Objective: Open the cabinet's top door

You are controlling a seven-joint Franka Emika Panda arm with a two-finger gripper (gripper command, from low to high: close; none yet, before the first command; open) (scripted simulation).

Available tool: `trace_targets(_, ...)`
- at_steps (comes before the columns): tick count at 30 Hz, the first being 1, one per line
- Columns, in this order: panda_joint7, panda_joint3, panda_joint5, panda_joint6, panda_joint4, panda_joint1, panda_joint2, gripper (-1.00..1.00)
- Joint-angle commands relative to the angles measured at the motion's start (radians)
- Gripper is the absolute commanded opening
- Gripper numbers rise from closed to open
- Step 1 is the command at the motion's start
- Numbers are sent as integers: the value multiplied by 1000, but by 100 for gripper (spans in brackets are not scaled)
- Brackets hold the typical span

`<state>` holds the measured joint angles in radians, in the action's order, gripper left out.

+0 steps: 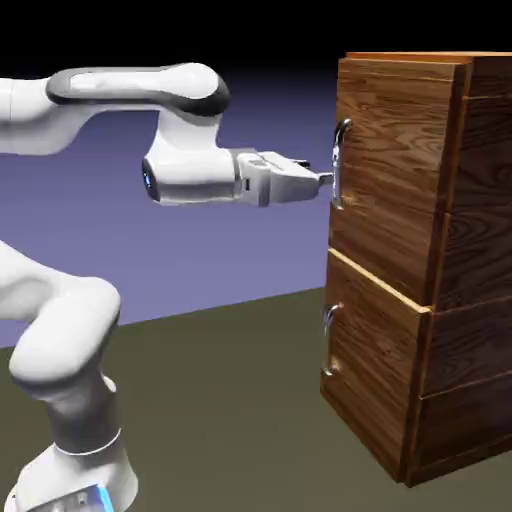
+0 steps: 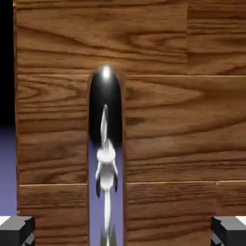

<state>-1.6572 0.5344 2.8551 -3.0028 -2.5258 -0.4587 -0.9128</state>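
The cabinet [image 1: 450, 300] of reddish-brown wood stands at the exterior view's right. Its top door [image 1: 390, 190] is the upper panel and looks shut, with a vertical curved silver handle [image 1: 341, 165] on its near edge. My gripper [image 1: 322, 183] reaches level toward that handle, its tips just short of the bar at mid-height. In the hand view the door's wood [image 2: 182, 120] fills the picture. The shiny handle [image 2: 105, 158] runs upright a little left of the middle, between my two grey fingertips [image 2: 17, 230] at the bottom corners. My gripper [image 2: 122, 234] is open and holds nothing.
Below the top door is a panel [image 1: 375, 370] with a small silver handle [image 1: 328, 335]. The cabinet stands on a dark olive floor [image 1: 230, 400]. My arm's base [image 1: 70, 470] is at the lower left.
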Motion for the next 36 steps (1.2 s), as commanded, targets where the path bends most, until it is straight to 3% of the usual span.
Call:
trace_targets(1,0,0,0,0,0,0,0,0)
trace_targets(5,-42,84,42,63,106,-134,137,0)
trace_targets(6,-42,84,42,63,106,-134,137,-100)
trace_targets(14,-165,-146,10,70,53,120,158,-100)
trace_targets(25,20,-508,-424,80,-94,518,27,-100)
trace_targets(36,248,-802,-902,-18,-200,858,-185,-100)
